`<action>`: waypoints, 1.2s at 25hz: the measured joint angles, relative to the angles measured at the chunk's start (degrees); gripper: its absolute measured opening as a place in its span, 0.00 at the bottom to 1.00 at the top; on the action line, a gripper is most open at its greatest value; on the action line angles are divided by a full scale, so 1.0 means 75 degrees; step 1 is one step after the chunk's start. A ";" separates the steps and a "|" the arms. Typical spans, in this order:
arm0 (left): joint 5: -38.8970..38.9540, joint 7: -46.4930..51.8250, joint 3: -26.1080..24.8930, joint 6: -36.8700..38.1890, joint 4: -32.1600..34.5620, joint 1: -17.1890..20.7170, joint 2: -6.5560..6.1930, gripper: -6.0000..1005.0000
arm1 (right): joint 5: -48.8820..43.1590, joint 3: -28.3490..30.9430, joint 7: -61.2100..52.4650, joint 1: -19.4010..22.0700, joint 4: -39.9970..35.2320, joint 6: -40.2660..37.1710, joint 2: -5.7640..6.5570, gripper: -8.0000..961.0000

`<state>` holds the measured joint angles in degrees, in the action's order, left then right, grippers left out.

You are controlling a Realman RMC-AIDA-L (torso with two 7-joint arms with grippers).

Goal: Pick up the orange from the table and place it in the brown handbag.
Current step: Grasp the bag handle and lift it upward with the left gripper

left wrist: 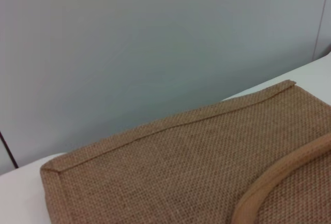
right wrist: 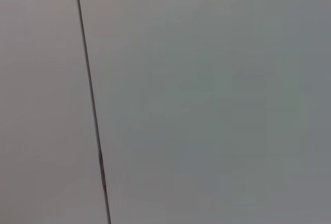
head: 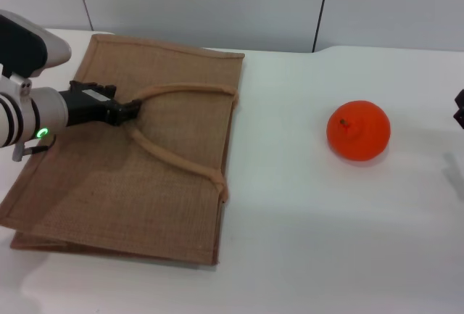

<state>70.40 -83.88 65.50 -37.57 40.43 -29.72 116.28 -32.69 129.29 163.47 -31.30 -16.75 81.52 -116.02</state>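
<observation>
Left gripper (head: 133,109) part open at a handle (head: 181,91) of the brown handbag (head: 94,191), lying flat on the table (head: 304,241).

Orange (head: 358,130) resting on the tabletop well apart from the bag, at about 3 o'clock from it, stem nub up. Right gripper (head: 459,109) barely visible at the 3 o'clock edge of the head view; cannot tell its opening.
</observation>
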 joint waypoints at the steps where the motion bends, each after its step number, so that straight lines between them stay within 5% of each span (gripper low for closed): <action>1: 0.0000 -0.0004 -0.0002 0.0004 -0.0012 -0.0013 0.0000 0.53 | -0.0023 0.0000 0.0000 -0.0002 0.0003 0.0002 0.0000 0.92; 20: 0.0016 -0.0113 0.0020 0.0122 -0.0432 -0.0252 0.0012 0.48 | -0.0058 0.0000 0.0000 -0.0007 0.0011 0.0006 0.0000 0.92; 30: 0.0087 -0.0071 0.0029 0.0388 -0.0568 -0.0288 0.0026 0.34 | -0.0058 0.0000 0.0000 -0.0010 0.0007 0.0000 0.0000 0.92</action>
<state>71.05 -84.41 65.71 -34.67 36.17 -31.89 116.47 -33.13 129.29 163.48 -31.37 -16.70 81.53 -116.02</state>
